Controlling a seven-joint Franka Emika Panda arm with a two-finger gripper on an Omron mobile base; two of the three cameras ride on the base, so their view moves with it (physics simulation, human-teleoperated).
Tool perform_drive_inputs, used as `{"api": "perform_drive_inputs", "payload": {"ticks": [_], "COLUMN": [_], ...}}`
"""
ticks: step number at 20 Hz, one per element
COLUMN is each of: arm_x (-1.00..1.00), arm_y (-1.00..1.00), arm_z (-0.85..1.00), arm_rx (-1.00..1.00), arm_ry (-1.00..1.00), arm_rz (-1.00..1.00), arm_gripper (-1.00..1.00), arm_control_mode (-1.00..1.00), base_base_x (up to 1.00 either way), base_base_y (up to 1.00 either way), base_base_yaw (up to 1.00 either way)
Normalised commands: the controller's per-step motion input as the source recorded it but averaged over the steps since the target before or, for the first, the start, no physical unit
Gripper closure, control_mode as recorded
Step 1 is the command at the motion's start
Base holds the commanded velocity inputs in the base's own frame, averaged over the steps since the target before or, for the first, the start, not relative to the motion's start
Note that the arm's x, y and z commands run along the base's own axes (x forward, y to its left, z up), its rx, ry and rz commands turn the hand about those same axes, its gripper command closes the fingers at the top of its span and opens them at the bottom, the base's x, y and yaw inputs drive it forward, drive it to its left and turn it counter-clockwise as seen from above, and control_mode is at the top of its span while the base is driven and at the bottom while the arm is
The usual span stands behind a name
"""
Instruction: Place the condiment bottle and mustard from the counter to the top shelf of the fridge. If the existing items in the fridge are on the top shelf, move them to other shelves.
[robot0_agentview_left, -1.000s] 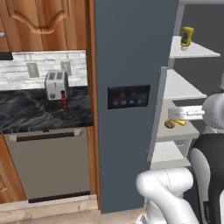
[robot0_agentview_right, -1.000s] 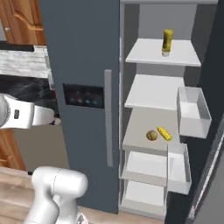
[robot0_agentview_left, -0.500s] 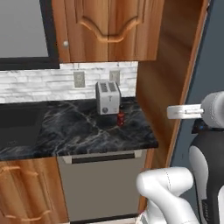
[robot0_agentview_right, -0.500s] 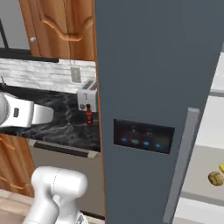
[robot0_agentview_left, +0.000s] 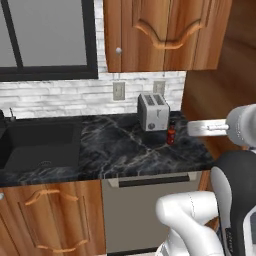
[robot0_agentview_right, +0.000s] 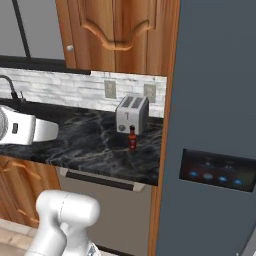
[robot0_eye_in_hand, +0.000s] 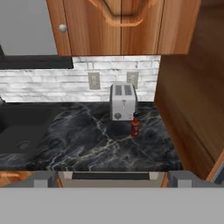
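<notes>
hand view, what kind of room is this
A home kitchen, rendered. A black marble counter runs under wooden wall cabinets, with a toaster against the white tile backsplash and a sink set in at the left.

dark-red condiment bottle (robot0_eye_in_hand: 135, 125) (black cap), counter (robot0_eye_in_hand: 87, 144) — black, white-veined
</notes>
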Motion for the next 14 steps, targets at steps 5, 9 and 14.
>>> {"api": "perform_drive_inputs", "payload": {"ticks": [5,9,14], "arm_x": [0.00,0.00,0.00], "arm_y": [0.00,0.00,0.00], "arm_z": [0.00,0.00,0.00], "arm_rx": [0.00,0.00,0.00], "arm_ry": [0.00,0.00,0.00], "arm_rz": [0.00,0.00,0.00], "arm_gripper": [-1.00,-1.00,-1.00], "arm_control_mode": [1.00,1.00,1.00], "base_base_x": [-0.24,-0.08,-0.15], "base_base_y": [-0.47,-0.12,-0.07], "base_base_yaw": [0.00,0.00,0.00]}}
